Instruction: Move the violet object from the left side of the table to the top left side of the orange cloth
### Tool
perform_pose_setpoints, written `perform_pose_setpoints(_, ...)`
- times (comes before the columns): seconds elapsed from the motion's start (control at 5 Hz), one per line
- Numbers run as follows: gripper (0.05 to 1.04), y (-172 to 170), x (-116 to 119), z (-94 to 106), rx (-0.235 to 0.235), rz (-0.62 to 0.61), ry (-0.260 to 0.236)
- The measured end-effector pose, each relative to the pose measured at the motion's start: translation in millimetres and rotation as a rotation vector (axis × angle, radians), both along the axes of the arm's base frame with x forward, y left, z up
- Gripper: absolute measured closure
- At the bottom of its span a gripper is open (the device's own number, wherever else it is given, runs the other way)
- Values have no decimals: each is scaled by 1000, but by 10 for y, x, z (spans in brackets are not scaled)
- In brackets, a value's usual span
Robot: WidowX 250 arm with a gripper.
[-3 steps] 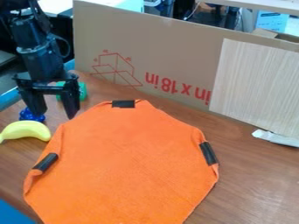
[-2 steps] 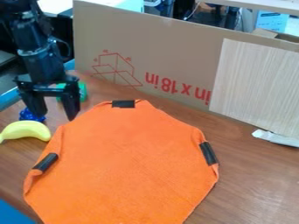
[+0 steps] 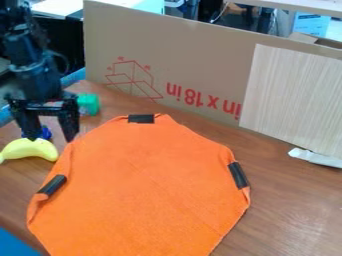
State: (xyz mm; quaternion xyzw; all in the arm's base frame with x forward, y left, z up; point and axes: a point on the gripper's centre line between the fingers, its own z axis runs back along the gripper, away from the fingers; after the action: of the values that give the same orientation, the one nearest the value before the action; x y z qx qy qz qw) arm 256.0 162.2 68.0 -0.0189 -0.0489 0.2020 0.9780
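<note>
The gripper (image 3: 52, 138) hangs at the left of the view with its two fingers spread apart, and the blue-violet object (image 3: 46, 133) shows between them on the counter (image 3: 287, 205), partly hidden by one finger. Whether they touch it cannot be told, nor which way its long axis points. Just in front of it lies a yellow banana (image 3: 30, 149), its length running across the view, one end near the left edge of the orange cloth (image 3: 143, 185). The cloth has dark strips at its left, top and right edges, the top one (image 3: 141, 118) close to the cardboard panel (image 3: 167, 55) that walls off the back. On that panel are red lettering (image 3: 204, 100), upside down, and a red line drawing of a box. A green block (image 3: 88, 104) sits between gripper and panel. At the right, a pale wood-grain board (image 3: 294, 95) leans on the cardboard, a white item (image 3: 316, 157) at its foot.
</note>
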Motion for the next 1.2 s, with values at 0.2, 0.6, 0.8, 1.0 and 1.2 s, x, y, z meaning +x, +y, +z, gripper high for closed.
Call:
perform_pose_setpoints(0.2,83,195,8,-45,88,41,-10)
perform_pose_setpoints(0.6,83,550,124,-65,137,103,-94)
perform_pose_setpoints(0.8,83,709,172,-45,148,139,-119)
perform_pose_setpoints(1.0,83,923,185,-127,127,197,-131)
perform_pose_setpoints(1.2,83,1095,194,-146,113,251,-171)
